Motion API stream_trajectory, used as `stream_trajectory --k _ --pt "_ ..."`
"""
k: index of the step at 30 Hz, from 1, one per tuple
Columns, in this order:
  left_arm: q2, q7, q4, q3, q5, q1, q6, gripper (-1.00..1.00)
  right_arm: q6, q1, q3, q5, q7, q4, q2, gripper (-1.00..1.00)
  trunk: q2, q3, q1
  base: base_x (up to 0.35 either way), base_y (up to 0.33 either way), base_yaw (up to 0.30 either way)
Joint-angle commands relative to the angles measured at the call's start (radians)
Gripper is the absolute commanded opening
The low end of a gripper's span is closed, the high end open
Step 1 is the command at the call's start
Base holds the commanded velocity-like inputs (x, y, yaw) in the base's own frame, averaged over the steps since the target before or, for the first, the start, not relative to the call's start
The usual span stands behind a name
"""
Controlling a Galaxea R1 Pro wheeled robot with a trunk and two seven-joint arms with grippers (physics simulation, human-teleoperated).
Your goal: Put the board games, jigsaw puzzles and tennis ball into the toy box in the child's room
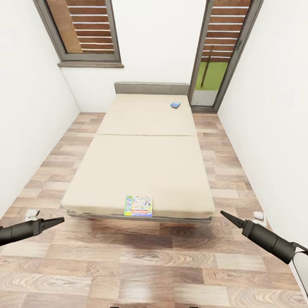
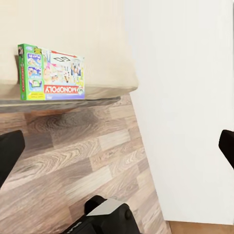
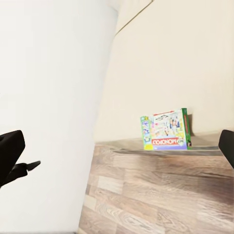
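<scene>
Seen from the head camera, a wood-plank floor (image 1: 149, 265) fills the bottom of the frame. At lower left, the left gripper (image 1: 60, 220) reaches in low and nearly level, pointing right toward the frame's centre; its fingers come together to a point. At lower right, the right gripper (image 1: 223, 214) rises on a dark forearm, angled up and to the left, its tip likewise narrowed to a point. In each wrist view, though, dark fingers sit at opposite edges of the picture with open space between, so both grippers look spread and empty.

Just beyond the grippers, in the middle of the frame, is the bed (image 1: 145, 162) with its beige mattress. A multicoloured game (image 1: 138, 206) reading "MONOPOLY" stands upright at the near edge of the mattress, centred between the two arms and well apart from both. Farther up, near the grey headboard (image 1: 152, 88), a small blue game (image 1: 175, 104) lies on the right side of the mattress.

Behind the bed are white walls, a slatted window (image 1: 83, 25) at upper left and a glazed door (image 1: 222, 51) at upper right.
</scene>
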Motion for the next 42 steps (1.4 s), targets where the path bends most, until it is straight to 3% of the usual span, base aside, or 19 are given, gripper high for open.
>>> stream_trajectory --k 1,16,27,42 --pt "0.0 -0.004 0.0 0.002 0.003 -0.001 0.013 1.0 0.006 -0.001 0.0 -0.002 0.001 0.0 0.0 1.0 -0.002 0.0 0.001 0.0 0.0 0.0" --pt "-0.002 -0.004 0.0 0.028 0.002 -0.001 0.023 1.0 0.006 -0.001 -0.002 -0.003 0.029 0.0 0.002 1.0 -0.002 0.025 0.001 0.0 0.0 0.0" --pt "-0.002 -0.004 0.001 0.029 0.002 -0.001 0.024 1.0 0.007 -0.001 -0.054 -0.002 0.093 0.0 0.003 1.0 -0.002 0.044 0.001 0.0 0.0 0.0" --pt "-0.002 -0.004 0.002 0.03 0.002 -0.001 0.024 1.0 0.006 -0.001 -0.063 -0.002 0.1 0.003 0.003 1.0 -0.002 0.069 0.001 0.0 0.0 0.0"
